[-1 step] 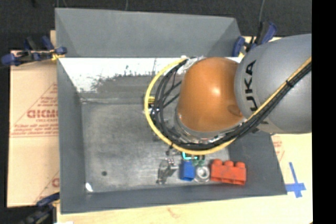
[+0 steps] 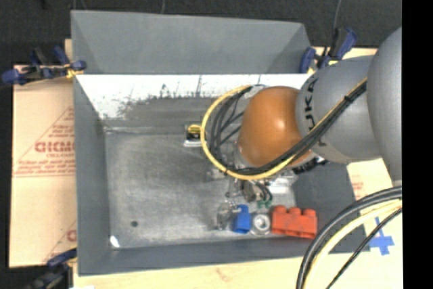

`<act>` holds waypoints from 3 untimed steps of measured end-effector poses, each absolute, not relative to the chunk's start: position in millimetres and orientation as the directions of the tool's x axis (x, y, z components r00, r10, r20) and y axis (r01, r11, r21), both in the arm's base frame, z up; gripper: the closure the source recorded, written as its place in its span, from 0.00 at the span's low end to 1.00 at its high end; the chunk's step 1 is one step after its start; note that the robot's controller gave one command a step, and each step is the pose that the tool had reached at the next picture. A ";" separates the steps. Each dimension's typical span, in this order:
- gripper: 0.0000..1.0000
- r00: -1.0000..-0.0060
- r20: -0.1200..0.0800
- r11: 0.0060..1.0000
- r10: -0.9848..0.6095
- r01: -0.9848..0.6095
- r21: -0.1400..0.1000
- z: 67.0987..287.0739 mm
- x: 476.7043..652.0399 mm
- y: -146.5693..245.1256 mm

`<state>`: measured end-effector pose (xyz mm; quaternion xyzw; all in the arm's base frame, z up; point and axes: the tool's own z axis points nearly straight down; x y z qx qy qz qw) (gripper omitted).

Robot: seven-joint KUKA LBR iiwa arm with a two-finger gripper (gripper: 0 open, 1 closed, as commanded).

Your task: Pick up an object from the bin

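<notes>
Looking down into a grey metal bin (image 2: 155,172). Reaching in from the right with a thick grey arm (image 2: 352,112), carrying an orange cover (image 2: 270,125) at the wrist and looped about with cables (image 2: 213,132). Hanging low over the near right part of the bin floor, jaws just above a small cluster of things. Sitting nearest beneath: a small blue block (image 2: 240,221), close against a silver round piece (image 2: 260,223). Lying just beside those, toward the right wall, a red toy brick (image 2: 294,221). Resting well apart, against the far wall, a small yellow and black thing (image 2: 194,134). Being partly hidden under the wrist and cables, so cannot tell whether the jaws are open or closed; not visibly gripping anything.

Judging the step in hand as settling onto one piece of the cluster, most likely the blue block. Doing it well probably meaning centring over that one piece alone, coming straight down, avoiding nudging the silver piece or the brick, closing across the block's narrower sides, then lifting straight up while keeping clear of the near wall.
</notes>
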<state>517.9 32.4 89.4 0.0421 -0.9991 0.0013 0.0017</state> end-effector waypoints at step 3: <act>0.00 -0.959 -0.010 0.959 -0.284 -0.284 -0.001 73.2 524.6 -78.1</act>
